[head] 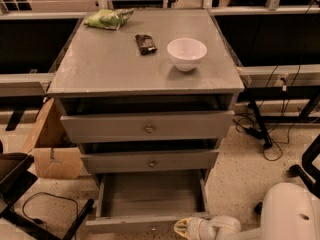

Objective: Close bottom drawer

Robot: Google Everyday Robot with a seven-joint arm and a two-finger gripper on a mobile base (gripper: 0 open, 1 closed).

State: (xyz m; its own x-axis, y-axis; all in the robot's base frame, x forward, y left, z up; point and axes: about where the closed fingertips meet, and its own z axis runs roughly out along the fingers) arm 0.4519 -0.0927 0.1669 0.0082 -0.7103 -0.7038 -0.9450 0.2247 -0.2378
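The grey cabinet [145, 66] has three drawers. The bottom drawer [150, 199] is pulled far out, its empty inside showing and its front panel [145, 224] at the lower edge of the camera view. The middle drawer [150, 160] and top drawer [147, 126] stand slightly out, each with a small brass knob. My white arm comes in from the lower right. The gripper [181, 228] sits at the right end of the bottom drawer's front panel, close against it.
On the cabinet top are a white bowl [186, 53], a dark snack packet [145, 43] and a green bag [108, 18]. A cardboard box [52, 144] stands left of the cabinet. Cables [265, 134] and a table leg lie to the right, a black chair base [20, 194] at lower left.
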